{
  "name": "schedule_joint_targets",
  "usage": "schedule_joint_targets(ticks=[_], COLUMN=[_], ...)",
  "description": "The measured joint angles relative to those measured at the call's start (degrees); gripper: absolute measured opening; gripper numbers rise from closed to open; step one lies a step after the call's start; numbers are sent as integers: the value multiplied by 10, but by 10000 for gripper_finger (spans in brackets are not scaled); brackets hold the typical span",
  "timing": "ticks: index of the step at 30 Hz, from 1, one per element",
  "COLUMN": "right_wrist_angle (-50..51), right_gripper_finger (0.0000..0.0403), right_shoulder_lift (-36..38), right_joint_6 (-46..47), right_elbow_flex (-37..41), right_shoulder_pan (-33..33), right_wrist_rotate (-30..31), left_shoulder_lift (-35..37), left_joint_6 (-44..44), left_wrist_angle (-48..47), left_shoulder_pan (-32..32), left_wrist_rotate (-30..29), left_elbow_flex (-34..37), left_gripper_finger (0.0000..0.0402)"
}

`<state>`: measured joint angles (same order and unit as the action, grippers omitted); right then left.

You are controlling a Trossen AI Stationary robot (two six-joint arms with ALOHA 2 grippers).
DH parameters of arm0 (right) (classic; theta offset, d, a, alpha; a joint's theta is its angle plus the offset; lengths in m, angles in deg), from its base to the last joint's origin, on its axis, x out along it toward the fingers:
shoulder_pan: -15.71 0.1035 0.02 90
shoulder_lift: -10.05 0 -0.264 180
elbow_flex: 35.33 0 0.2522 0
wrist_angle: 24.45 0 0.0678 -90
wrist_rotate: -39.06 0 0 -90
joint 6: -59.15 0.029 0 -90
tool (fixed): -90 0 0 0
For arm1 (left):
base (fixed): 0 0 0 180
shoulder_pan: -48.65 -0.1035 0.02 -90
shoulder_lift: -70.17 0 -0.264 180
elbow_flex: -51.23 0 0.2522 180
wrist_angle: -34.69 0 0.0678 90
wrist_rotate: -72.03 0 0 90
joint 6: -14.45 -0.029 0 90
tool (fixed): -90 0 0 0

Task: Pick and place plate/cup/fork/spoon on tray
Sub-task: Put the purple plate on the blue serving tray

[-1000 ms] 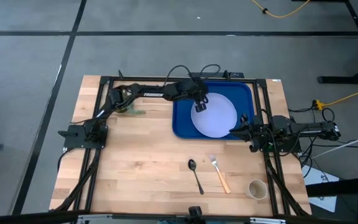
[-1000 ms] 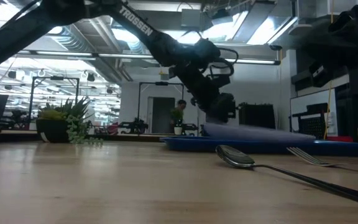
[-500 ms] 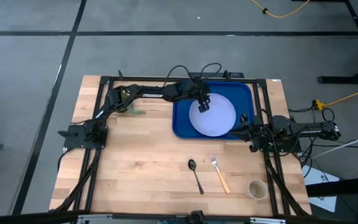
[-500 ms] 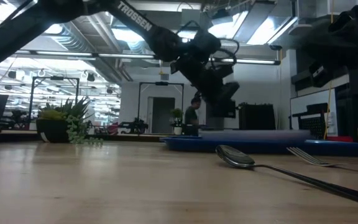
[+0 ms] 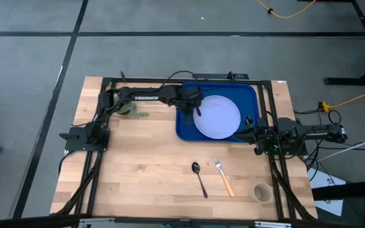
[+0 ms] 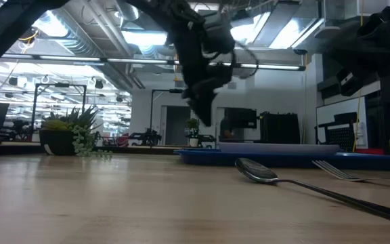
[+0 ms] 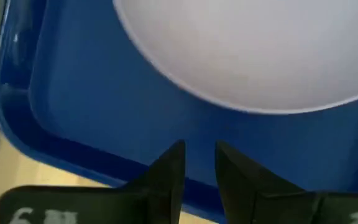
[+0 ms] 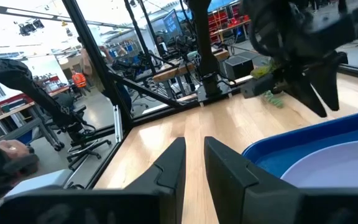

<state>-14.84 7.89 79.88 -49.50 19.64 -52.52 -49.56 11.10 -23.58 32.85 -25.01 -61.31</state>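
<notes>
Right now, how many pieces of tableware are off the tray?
3: the spoon and the fork side by side on the table, and the cup near the table's right corner.

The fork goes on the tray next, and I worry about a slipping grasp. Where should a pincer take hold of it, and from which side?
Probably from straight above, at the middle of the tan handle: the fork lies flat on the table, its long sides clear of the spoon. Close across the handle's width.

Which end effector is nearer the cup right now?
Right. The right end effector waits at the tray's right edge, nearer the cup; the left end effector hovers over the tray's left side.
</notes>
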Motion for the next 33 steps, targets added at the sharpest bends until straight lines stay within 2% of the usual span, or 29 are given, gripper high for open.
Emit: schedule_joint_targets(ticks=[12, 15, 29, 33], right_wrist_angle=[0, 0, 0, 0], right_gripper_finger=[65, 65, 65, 65], right_shoulder_lift=[0, 0, 0, 0], right_joint_6=[-1, -1, 0, 0], right_elbow_flex=[0, 0, 0, 0], right_shoulder_pan=[0, 0, 0, 0], right_wrist_rotate=[0, 0, 0, 0], left_shoulder_lift=[-1, -1, -1, 3], left_joint_6=[2, 4, 14, 13], left_wrist_angle=[159, 196, 233, 207], left_shoulder_pan=[-7, -5, 12, 7], left_wrist_rotate=[7, 40, 47, 46], left_elbow_flex=[115, 121, 123, 123], left_gripper_finger=[79, 79, 79, 79])
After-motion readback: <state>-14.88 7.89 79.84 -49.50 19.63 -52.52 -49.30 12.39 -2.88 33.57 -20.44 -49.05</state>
